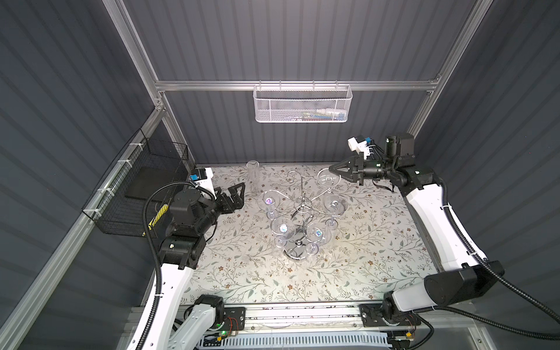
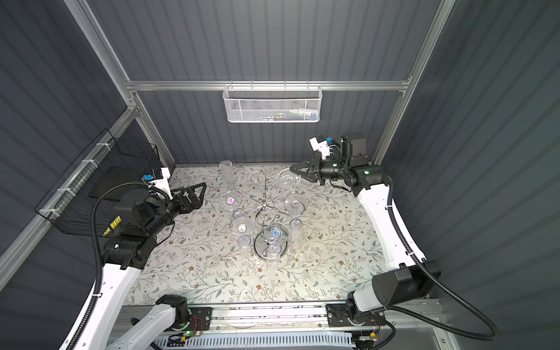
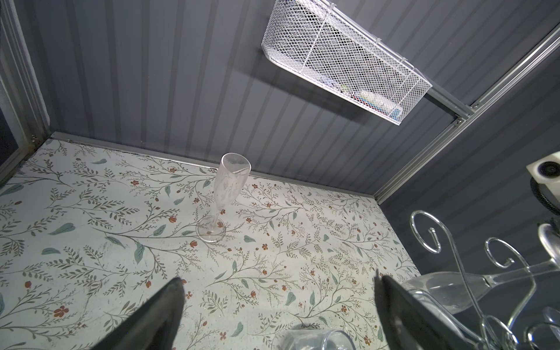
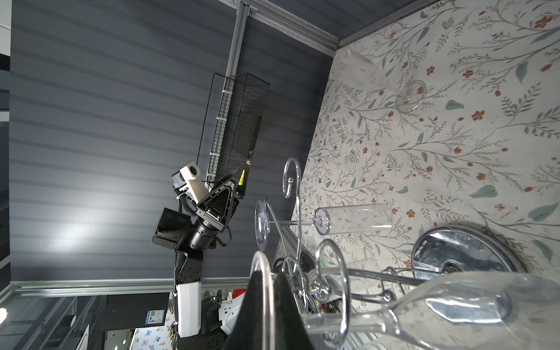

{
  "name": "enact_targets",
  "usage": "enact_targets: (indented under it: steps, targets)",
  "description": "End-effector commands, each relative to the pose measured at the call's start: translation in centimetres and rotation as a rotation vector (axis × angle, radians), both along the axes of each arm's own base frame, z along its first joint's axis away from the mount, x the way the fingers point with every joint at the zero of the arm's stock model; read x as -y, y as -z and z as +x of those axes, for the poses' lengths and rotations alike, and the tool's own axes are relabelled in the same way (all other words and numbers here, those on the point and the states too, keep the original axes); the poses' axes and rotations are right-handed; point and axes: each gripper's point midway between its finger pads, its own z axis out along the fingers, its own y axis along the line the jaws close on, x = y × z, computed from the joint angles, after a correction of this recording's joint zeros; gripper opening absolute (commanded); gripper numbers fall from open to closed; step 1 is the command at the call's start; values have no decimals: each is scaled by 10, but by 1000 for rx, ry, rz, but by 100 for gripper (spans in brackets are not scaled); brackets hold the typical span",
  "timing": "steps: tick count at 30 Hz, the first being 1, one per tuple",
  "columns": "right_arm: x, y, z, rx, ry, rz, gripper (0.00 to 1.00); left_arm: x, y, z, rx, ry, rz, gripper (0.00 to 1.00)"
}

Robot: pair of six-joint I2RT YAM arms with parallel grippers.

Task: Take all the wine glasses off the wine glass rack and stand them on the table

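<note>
Right gripper (image 1: 331, 167) is pressed together on the rim of the round foot of a clear stemmed wine glass (image 1: 328, 180), reaching in from the far right corner of the floral-covered bench (image 1: 378, 242). The right wrist view shows its black fingers (image 4: 242, 327) either side of that disc. The glass hangs foot-up and bowl-down, its long axis close to vertical. Its stem is caught in the curled end of one arm of the shiny chrome wire wine glass rack (image 1: 300, 209), which stands mid-bench. That arm reaches toward the far right corner, so the way out is probably outward along the wire, not straight up. Left gripper (image 1: 239, 194), spread and empty, sits near the left edge, well apart from this glass; the right arm is plainly nearer.
</note>
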Motion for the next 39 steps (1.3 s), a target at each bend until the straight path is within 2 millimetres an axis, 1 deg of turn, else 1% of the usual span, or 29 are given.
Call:
enact_targets:
  steps: [1,7,12,17,22,25,27,31,32,33,35,37,39]
  targets:
    - [-9,-10,-2,36,-24,18,0,-5,-3,-5,3,-19,-4,99]
    - [-28,-16,-1,46,-62,20,0,-6,-5,-5,6,-22,0,99]
    - [-43,-19,7,53,-84,20,0,-6,-8,-6,15,-21,6,100]
    - [-50,-22,21,65,-84,22,0,-6,-14,-6,28,-21,20,100]
    - [-54,-32,34,96,-88,30,0,-6,-24,-6,31,-28,-10,100]
    - [-54,-44,43,144,-80,27,0,7,-39,-6,36,42,-71,100]
    - [-50,-55,51,179,-65,26,0,14,-53,-6,52,79,-119,99]
    - [-39,-85,59,297,-34,47,0,23,-87,-8,91,126,-232,99]
    - [-36,-93,59,338,-27,55,0,26,-97,-8,101,141,-275,100]
    - [-33,-103,58,383,-16,60,0,34,-107,-11,106,194,-327,99]
    - [-27,-118,55,477,0,59,0,43,-125,-10,120,254,-435,99]
    - [-21,-131,47,583,19,42,0,50,-139,-9,122,307,-543,99]
    - [-17,-147,35,704,25,43,0,56,-151,-4,116,356,-649,99]
